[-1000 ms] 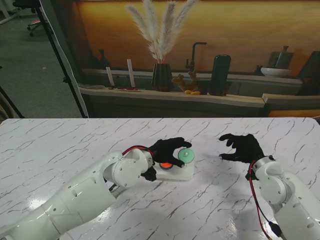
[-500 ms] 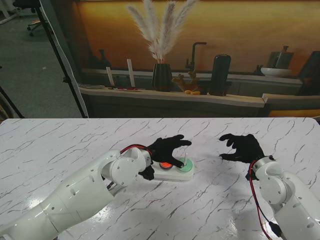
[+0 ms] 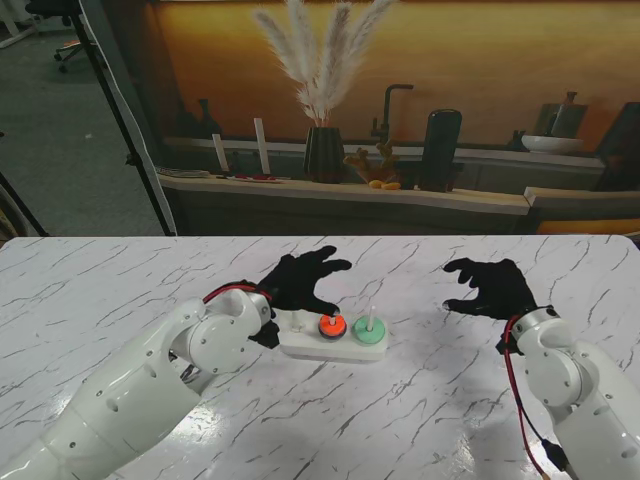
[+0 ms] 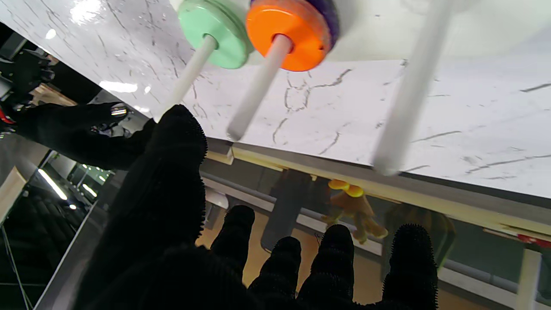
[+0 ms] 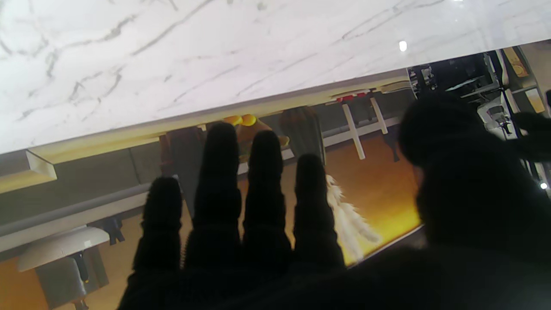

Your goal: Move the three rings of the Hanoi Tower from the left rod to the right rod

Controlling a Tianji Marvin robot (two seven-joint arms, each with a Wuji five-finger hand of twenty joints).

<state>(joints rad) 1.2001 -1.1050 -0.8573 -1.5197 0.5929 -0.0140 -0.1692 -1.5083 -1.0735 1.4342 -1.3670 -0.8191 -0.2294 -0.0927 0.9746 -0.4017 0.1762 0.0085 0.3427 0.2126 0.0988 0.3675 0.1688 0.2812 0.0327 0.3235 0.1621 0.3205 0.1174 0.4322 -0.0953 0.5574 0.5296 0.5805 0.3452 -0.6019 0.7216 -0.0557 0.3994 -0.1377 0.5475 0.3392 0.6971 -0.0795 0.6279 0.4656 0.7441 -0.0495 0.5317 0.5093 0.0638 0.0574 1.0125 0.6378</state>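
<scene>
The white tower base point(image 3: 303, 346) lies mid-table with three thin rods. A green ring point(image 3: 369, 331) sits low on the right rod, and an orange ring point(image 3: 332, 325) on the middle rod. In the left wrist view the green ring point(image 4: 214, 32) and orange ring point(image 4: 286, 36) show, with a purple ring point(image 4: 330, 19) under the orange one, and the third rod point(image 4: 409, 94) stands bare. My black-gloved left hand point(image 3: 300, 283) hovers open over the base's left end. My right hand point(image 3: 490, 285) hangs open, well right of the base.
The white marble table point(image 3: 120, 290) ends at a far edge. Beyond it a low shelf carries a dark vase of pampas grass point(image 3: 324, 150), a black bottle point(image 3: 441, 150) and small items.
My left hand lowered the green ring onto the right rod, let go, and drew back to the left. The right hand barely shifted.
</scene>
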